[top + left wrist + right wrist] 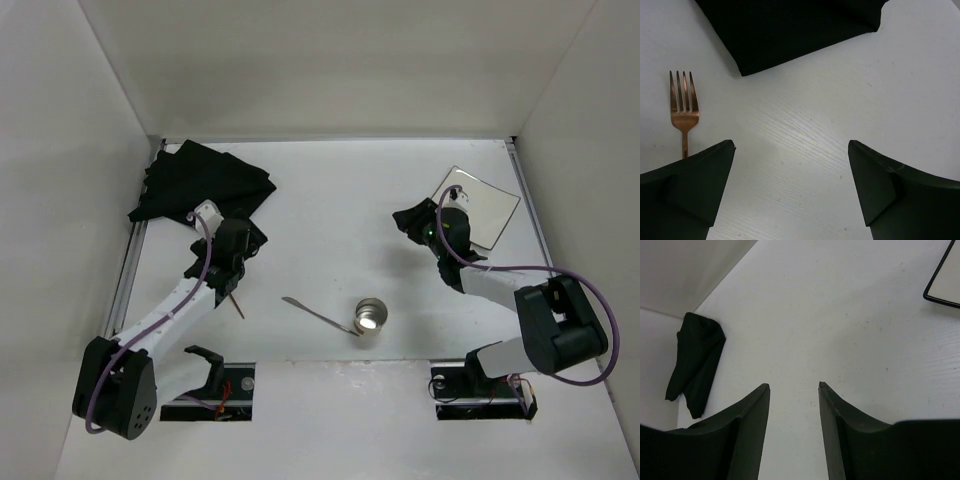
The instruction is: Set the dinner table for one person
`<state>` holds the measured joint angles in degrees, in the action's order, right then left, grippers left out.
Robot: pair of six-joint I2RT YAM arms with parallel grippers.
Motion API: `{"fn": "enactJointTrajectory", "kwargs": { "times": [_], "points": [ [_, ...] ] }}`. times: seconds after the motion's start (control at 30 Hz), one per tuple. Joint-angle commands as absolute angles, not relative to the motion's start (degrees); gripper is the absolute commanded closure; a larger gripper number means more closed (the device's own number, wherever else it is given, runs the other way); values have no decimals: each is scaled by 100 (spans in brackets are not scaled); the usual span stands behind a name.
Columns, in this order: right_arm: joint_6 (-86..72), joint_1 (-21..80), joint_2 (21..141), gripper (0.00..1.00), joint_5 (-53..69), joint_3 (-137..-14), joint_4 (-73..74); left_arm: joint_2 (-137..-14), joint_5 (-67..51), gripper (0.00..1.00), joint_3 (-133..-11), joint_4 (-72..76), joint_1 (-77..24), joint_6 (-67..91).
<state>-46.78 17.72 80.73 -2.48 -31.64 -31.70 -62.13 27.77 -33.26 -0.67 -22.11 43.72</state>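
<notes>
The dinner table [330, 200] is a flat white top. A crumpled black cloth placemat [205, 185] lies at its far left and shows in the left wrist view [790, 30]. A square white plate [480, 205] lies at the far right. A copper fork [684, 107] lies by the left arm, partly hidden under it in the top view [237, 304]. My left gripper [791, 144] is open and empty over bare table, just short of the cloth's near edge [250, 238]. My right gripper [793, 385] is open and empty, left of the plate [408, 218].
A metal cup [372, 317] stands near the front middle, with a silver utensil [312, 311] lying against its left side. Grey rails [128, 270] run along the table's sides. White walls enclose the table. The plate's corner shows in the right wrist view [946, 280].
</notes>
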Motion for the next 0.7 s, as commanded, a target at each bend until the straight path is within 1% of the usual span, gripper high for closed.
{"fn": "enactJointTrajectory", "kwargs": {
  "times": [0.0, 0.13, 0.3, 0.43, 0.6, 0.63, 0.67],
  "points": [
    [-4685, 1806, 8104, 50, -185, -3261, -3463, -6170, 2962, 0, -3551, 96, -2193, 4280],
    [-4658, 1806, 8112, 50, -237, -3278, -3454, -6397, 3075, 0, -3918, 106, -2184, 3912],
    [-4641, 1806, 8086, 50, -246, -3287, -3437, -6942, 3937, 0, -4499, 61, -2517, 3815],
    [-4667, 1806, 8121, 50, -211, -3278, -3445, -7312, 3955, 0, -4834, 228, -2544, 3876],
    [-4649, 1806, 8094, 50, -211, -3270, -3437, -7698, 3946, 0, -4895, 1018, -2360, 3876],
    [-4676, 1806, 8112, 50, -194, -3270, -3454, -7812, 3911, 2, -4974, 1080, -2281, 3859],
    [-4676, 1806, 8112, 50, -185, -3270, -3454, -7892, 3902, 13, -5053, 1081, -2211, 3885]
  ]
}}
